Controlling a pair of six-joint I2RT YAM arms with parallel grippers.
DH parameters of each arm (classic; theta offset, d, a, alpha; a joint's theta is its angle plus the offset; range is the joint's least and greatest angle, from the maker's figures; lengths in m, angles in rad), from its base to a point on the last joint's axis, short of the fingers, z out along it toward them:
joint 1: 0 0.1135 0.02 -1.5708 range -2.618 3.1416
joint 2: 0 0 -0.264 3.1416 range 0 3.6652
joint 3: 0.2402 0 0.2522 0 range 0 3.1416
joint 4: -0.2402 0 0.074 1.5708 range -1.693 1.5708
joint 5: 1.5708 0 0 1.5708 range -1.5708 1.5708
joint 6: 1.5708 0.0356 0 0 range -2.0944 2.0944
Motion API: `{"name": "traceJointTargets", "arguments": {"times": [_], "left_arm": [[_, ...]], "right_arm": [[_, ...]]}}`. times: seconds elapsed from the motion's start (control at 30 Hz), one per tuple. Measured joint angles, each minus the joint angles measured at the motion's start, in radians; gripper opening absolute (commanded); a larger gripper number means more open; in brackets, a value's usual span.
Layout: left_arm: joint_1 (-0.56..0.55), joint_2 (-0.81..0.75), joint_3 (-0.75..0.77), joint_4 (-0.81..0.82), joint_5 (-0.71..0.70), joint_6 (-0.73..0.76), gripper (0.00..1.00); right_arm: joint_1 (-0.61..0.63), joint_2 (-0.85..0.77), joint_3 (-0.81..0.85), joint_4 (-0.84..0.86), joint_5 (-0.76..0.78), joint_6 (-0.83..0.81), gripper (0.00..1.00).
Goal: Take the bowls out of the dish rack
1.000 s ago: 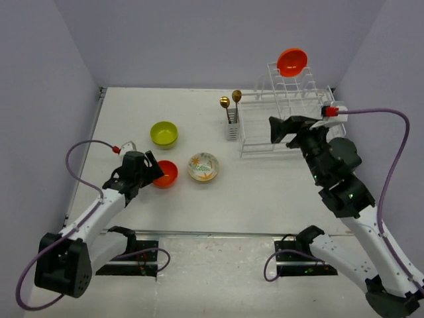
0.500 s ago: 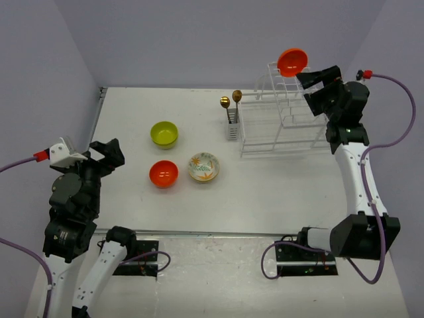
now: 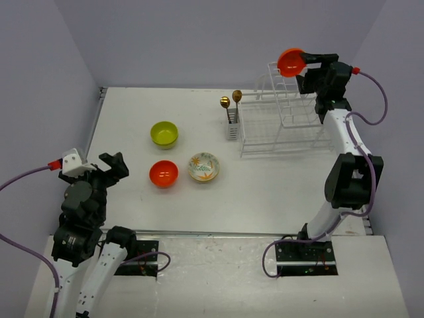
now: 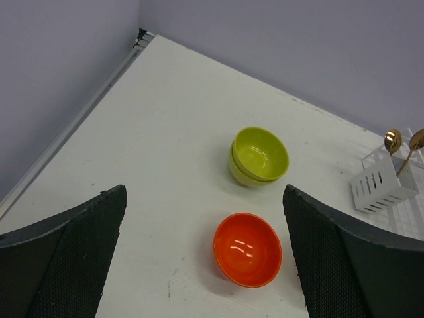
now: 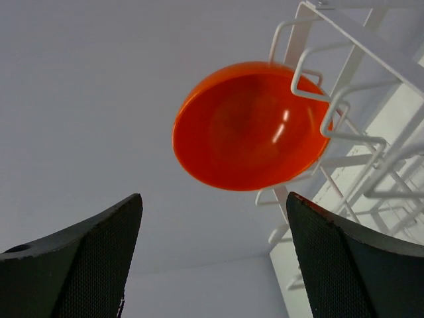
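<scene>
A: R gripper [image 3: 310, 66] status?
B: Fingers are standing spread, gripping nothing, flanking the orange bowl [image 3: 292, 61] w/o contact. L gripper [image 3: 109, 165] is also spread, idle.
A: Bowl loc.?
B: It's standing on edge in the dish rack [image 3: 285, 126], upper tier.
A: Procedure?
B: Recommend pinching the rim and lifting up along the slot, not sideways.
A: Orientation?
B: Cavity is facing the arms, rim approx. upright. Round, so no long axis.

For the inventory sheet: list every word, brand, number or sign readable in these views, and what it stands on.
None: no readable text in any view.
Floral bowl: only a painted flower pattern, no letters.
Orange bowl in the dish rack, orange bowl on the table, lime-green bowl, cutlery caddy: plain, no labels.
</scene>
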Motion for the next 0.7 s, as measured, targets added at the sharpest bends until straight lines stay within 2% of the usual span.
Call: {"name": "traceJointTargets", "arguments": {"times": [0.37,0.53,0.7], "left_arm": [[-0.001,0.044,-0.014,0.019,0.063,0.021,1.0],[-0.001,0.045,-0.016,0.023,0.079,0.029,1.0],[-0.001,0.045,-0.017,0.028,0.085,0.035,1.0]], "right_arm": [[0.0,0.219,0.256,0.048,-0.03,0.048,0.85],[0.003,0.277,0.298,0.044,-0.028,0.054,0.84],[0.015,0.285,0.334,0.001,-0.002,0.037,0.78]]}}
